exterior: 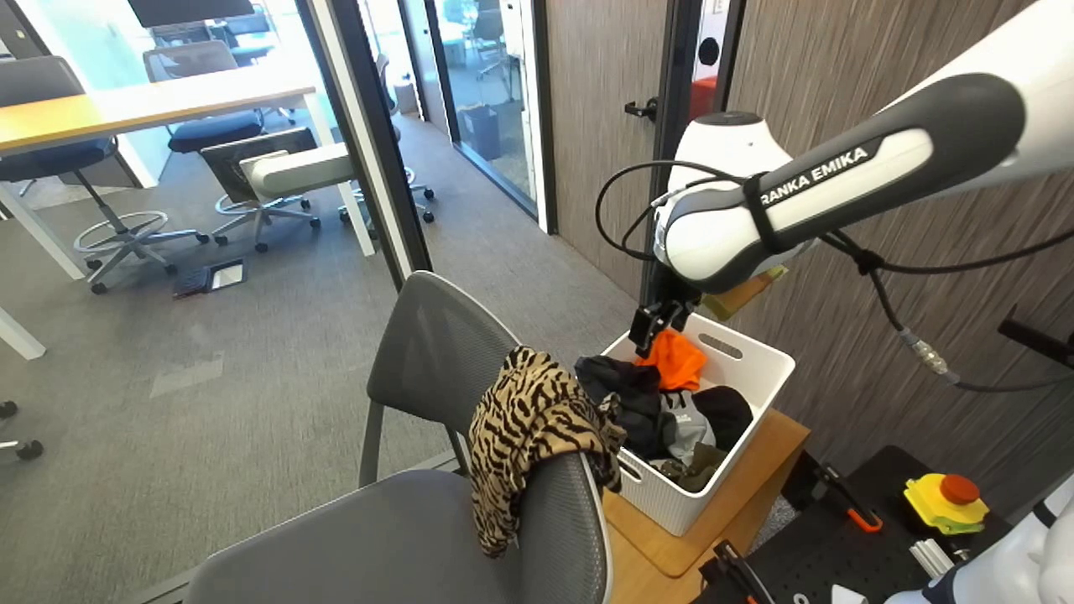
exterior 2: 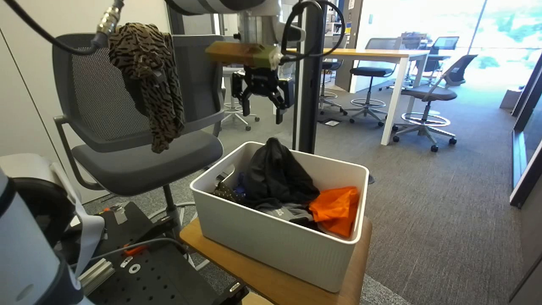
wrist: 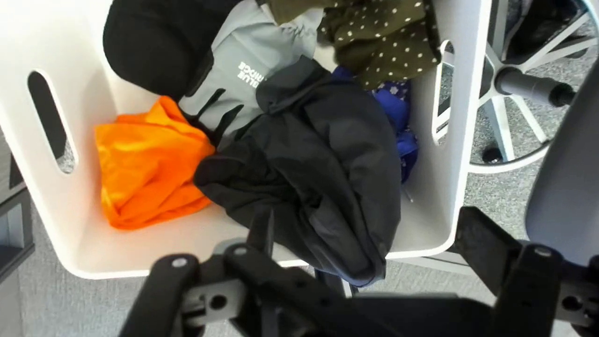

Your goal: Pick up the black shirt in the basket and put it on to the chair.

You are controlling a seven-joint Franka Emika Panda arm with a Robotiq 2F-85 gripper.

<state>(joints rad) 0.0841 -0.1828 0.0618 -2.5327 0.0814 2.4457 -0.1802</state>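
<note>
The black shirt (exterior 2: 277, 173) lies crumpled in the white basket (exterior 2: 271, 250), with one fold peaked upward. In the wrist view the shirt (wrist: 327, 140) lies in the basket's middle and its fold overlaps the rim. It also shows in an exterior view (exterior: 621, 394). My gripper (exterior 2: 262, 115) is open and empty above the basket, apart from the shirt. It also shows in an exterior view (exterior: 661, 325), and in the wrist view its fingers (wrist: 367, 229) stand wide on both sides of the fold. The grey chair (exterior 2: 144, 163) stands beside the basket (exterior: 772, 361).
A tiger-striped garment (exterior: 537, 419) hangs over the chair's backrest. The basket also holds an orange cloth (wrist: 149, 164), a grey garment (wrist: 252, 65), another black piece (wrist: 159, 42), a dotted olive cloth (wrist: 383, 37) and a blue cloth (wrist: 395, 112). A wooden stand (exterior 2: 254, 271) bears the basket.
</note>
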